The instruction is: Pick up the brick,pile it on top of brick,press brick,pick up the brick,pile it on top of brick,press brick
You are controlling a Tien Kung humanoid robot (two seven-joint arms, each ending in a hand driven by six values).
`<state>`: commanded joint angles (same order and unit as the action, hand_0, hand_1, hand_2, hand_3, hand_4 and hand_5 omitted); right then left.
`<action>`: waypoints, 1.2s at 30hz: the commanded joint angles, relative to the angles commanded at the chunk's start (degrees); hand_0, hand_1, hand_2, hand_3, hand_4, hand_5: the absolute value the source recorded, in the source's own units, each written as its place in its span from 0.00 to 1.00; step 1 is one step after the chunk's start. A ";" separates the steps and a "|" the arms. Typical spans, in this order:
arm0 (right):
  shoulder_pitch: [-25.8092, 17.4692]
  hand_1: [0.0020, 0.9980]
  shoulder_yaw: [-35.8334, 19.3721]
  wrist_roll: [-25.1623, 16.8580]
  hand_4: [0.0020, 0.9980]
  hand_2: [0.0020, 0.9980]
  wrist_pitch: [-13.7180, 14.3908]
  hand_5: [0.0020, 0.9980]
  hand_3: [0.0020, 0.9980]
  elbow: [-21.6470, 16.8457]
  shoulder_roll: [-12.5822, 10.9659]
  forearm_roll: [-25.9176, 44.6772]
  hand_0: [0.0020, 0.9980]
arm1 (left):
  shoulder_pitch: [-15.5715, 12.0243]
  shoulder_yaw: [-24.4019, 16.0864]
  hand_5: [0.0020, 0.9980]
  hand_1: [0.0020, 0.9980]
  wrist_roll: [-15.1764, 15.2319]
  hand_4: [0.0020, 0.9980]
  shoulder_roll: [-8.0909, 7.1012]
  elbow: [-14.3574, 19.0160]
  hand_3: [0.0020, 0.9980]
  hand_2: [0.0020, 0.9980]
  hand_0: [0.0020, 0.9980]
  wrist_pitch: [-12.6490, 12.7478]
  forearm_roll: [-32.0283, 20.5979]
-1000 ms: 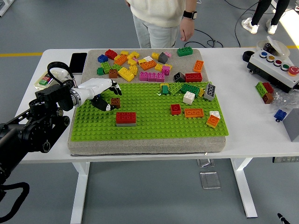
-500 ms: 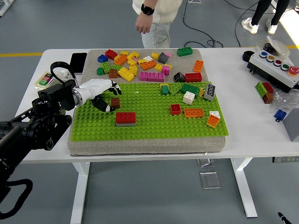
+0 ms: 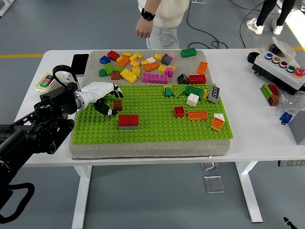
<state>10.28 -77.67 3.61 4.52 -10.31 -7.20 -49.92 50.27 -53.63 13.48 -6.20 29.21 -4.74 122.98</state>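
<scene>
Left hand over baseplate; fingers loosely curled, nothing gripped. Small brown brick located between fingertips. Right hand unseen.

You see the person at the far side only from the chest down, cut off by the top edge. The left hand leaves the brown brick in view, but contact with its fingertips cannot be told.
</scene>
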 joint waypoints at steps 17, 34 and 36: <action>-0.06 0.68 0.35 0.03 1.00 0.73 0.14 0.65 0.74 0.00 0.14 -0.17 0.76 | 0.08 1.09 0.10 0.72 -0.06 0.66 0.26 -1.51 0.61 0.65 0.76 1.42 -1.07; -0.07 0.68 0.17 0.00 1.00 0.73 0.05 0.65 0.74 0.00 0.15 -0.20 0.75 | 0.12 0.82 0.04 0.69 -0.14 0.57 0.40 -1.34 0.57 0.62 0.74 1.75 -2.03; -0.09 0.68 0.02 0.00 1.00 0.73 0.01 0.65 0.74 0.00 0.12 -0.23 0.75 | 0.07 0.58 0.04 0.69 -0.23 0.57 0.27 -0.92 0.57 0.62 0.74 1.51 -1.85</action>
<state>10.19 -77.65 3.61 4.53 -10.31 -7.07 -50.15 50.33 -53.05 13.25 -5.93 28.29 -3.23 121.13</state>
